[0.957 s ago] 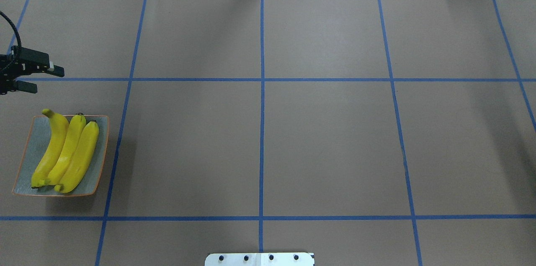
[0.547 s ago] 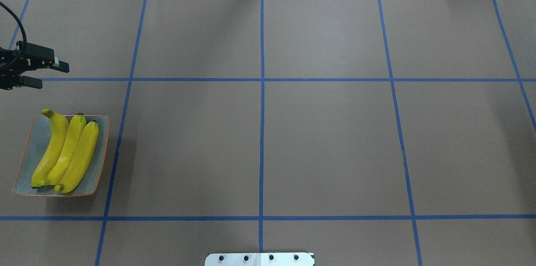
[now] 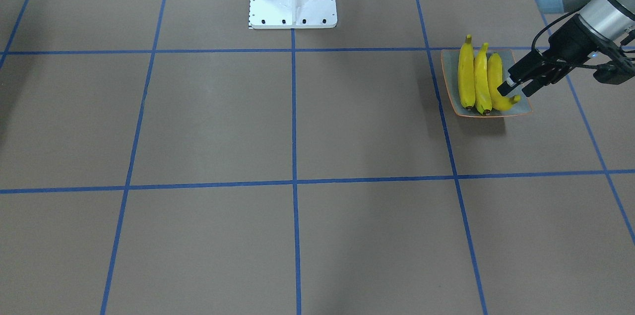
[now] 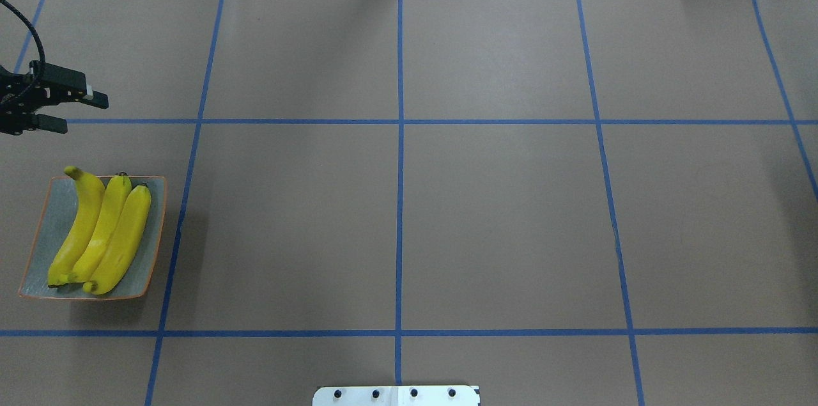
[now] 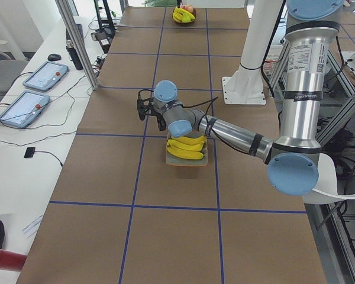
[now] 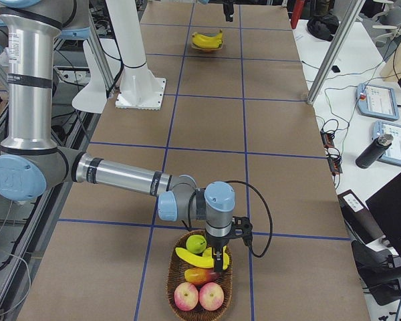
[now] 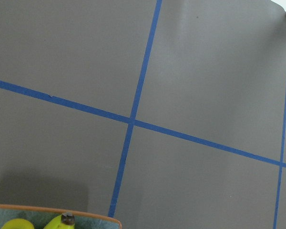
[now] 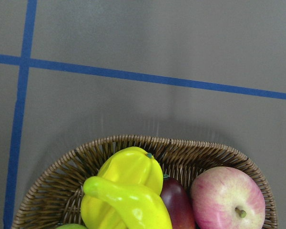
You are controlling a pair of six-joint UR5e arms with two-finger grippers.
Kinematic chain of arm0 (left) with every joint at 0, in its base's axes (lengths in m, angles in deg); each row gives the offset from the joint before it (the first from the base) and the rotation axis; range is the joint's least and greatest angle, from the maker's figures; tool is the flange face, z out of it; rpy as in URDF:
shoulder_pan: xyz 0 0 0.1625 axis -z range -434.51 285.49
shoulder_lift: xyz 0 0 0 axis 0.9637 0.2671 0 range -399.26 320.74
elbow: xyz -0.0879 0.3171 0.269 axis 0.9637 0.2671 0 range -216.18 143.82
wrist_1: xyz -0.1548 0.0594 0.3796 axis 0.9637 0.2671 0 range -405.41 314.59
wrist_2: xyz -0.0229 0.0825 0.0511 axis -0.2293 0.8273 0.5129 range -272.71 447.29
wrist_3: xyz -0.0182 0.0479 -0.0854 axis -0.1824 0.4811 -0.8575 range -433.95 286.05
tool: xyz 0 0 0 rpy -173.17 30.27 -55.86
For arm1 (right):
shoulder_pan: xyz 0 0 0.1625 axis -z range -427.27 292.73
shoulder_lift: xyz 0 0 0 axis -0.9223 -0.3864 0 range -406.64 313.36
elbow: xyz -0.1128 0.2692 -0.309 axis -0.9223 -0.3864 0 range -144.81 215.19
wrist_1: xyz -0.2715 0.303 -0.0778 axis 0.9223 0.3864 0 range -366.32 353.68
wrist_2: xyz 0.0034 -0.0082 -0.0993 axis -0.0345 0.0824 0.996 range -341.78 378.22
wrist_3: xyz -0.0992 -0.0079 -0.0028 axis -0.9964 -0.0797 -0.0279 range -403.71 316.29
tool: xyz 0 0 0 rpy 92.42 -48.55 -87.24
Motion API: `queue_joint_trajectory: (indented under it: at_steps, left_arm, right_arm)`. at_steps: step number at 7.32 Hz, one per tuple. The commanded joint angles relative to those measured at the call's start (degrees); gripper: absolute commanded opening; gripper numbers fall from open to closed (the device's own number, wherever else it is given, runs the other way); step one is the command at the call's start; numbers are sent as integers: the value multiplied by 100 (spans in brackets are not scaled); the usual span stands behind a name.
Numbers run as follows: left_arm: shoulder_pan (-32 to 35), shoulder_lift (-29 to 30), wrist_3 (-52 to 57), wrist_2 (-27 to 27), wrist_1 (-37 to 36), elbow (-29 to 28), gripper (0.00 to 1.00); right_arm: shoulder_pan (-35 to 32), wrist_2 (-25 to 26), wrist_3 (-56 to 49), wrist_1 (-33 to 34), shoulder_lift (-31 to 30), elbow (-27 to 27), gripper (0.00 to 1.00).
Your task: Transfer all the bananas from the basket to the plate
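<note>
1. Counting bananas first: three bananas [image 4: 102, 227] lie side by side on the plate [image 4: 59, 201]. The plate sits on the robot's side of the left claw [image 4: 87, 113], near it but not under it.
2. The last banana [image 6: 192, 257], slightly greenish, is in the basket [image 8: 181, 147], right below the right claw [image 6: 218, 262]. It lies across a lumpy yellow fruit [image 8: 133, 168], with a dark red fruit [image 8: 177, 202] and a pink apple [image 8: 226, 198] packed in beside it.
3. Left claw: fingers apart with nothing between them. It hangs over the bare brown table [image 4: 498, 220] just past the plate's far edge, clear of the fruit.
4. Right claw: it points down over the basket. It shows only from the side camera, the fingers are apart, but I cannot tell whether they touch the banana.
5. Step, as I judge it: three of four are delivered and the fetch of the fourth is in hand, with the right arm at pick-up.
6. The next move calls for a grip across the banana's middle that avoids the neighbouring fruit, then a straight lift over the wicker rim.
7. After that comes a long carry, since the plate is at the far end of the table from the right claw. That probably means a hand-over to the waiting left claw, or a set-down between them. The bare strip of plate beside the three looks like the spot for it.
</note>
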Motion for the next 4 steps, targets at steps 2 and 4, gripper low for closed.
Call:
queue_joint_trajectory:
  at_steps: [2, 4]
  left_arm:
    - [-23, 11, 0, 0, 3, -45, 100]
    - [-24, 46, 0, 0, 3, -81, 100]
  right_arm:
    - [25, -26, 20, 6, 23, -218, 100]
    - [147, -61, 12, 6, 24, -280, 100]
